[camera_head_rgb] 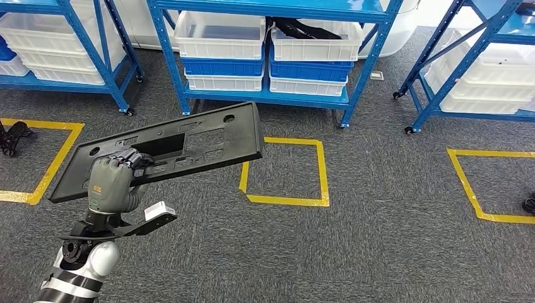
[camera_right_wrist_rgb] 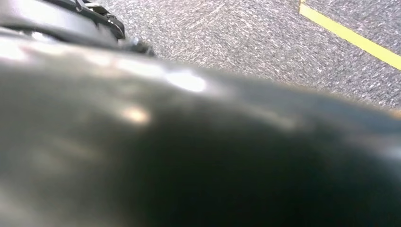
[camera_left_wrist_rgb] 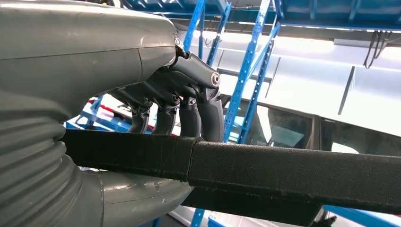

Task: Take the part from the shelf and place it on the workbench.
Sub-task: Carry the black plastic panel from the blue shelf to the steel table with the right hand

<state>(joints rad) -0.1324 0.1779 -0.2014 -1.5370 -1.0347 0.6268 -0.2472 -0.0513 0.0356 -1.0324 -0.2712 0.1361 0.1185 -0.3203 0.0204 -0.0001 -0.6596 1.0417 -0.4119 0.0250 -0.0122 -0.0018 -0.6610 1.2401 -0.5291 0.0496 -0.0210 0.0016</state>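
Note:
A long black plastic part with several cut-outs is held flat above the grey carpet, in the left half of the head view. My left hand grips its near edge, dark fingers curled over the top face and thumb beneath. In the left wrist view the fingers hook over the part's black edge, which crosses the picture. The blue shelf stands straight ahead beyond the part.
White and blue bins sit on the shelf's lower level. More blue racks stand left and right. Yellow tape squares mark the carpet. A yellow line runs over the carpet in the right wrist view.

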